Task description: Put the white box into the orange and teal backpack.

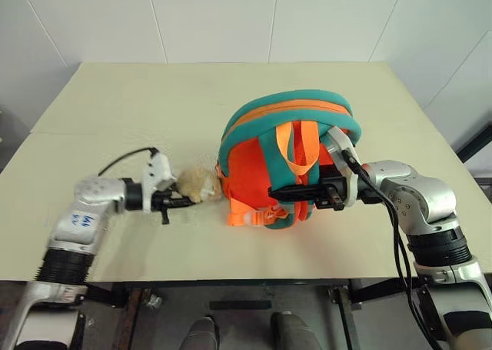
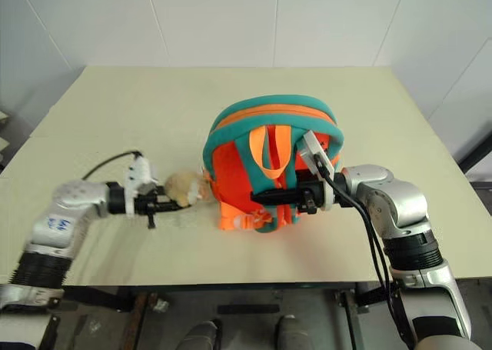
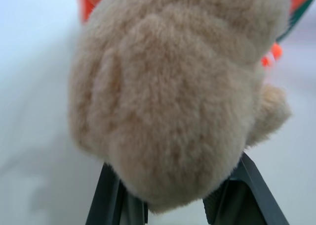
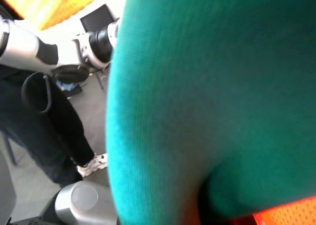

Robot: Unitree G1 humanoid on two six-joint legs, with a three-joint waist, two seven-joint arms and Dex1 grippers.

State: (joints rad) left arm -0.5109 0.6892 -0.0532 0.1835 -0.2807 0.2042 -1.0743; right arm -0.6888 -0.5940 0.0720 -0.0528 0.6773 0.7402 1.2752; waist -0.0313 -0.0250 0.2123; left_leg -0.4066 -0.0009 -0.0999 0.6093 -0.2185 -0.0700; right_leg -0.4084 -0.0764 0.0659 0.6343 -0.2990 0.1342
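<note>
Two pincers at work. Left pincer (image 1: 178, 202) closed partway on the tan plush charm (image 1: 198, 184), black fingers (image 3: 111, 200) pressed either side of the fur. Right pincer (image 1: 278, 191) clamped shut on a teal strap (image 4: 207, 96) at the front of the orange and teal backpack (image 1: 288, 154). Backpack upright near the middle of the surface (image 1: 154, 104) (bright orange body, teal padded trim arched over the top, orange webbing loop hanging down). Charm touching the backpack's left side. Plenty of bare surface behind and to the left; near edge close below both arms.
</note>
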